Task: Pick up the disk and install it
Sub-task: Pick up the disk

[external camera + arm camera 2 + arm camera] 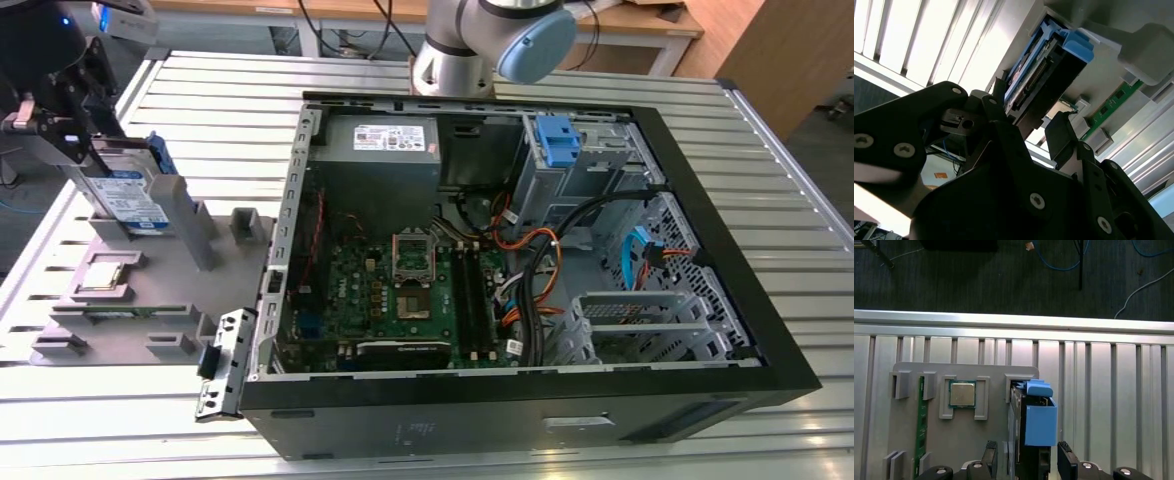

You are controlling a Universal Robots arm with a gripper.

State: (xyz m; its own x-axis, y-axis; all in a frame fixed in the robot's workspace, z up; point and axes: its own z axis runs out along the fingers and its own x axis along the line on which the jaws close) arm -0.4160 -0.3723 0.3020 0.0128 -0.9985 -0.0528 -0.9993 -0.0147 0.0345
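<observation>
Disk [1040,422] stands upright in its grey holder [979,440]; the claw [1027,450] straddles it, released. An off-centre squeeze could jam it in the slot.

Tool [1027,450] astride disk [1040,425]; fingers [1066,462] spread, slim gap each side. Disk stands on edge in grey fixture [984,430], fixture post tight against its end. Chip [962,393] just beside disk, memory stick [920,425] further along. Tool above disk. In exterior view, case [787,370] lies open-sided just beside fixture. Cables [527,245] crowd its middle, blue bracket [557,140] occupies drive cage, arm base [454,70] stands just behind case.
</observation>
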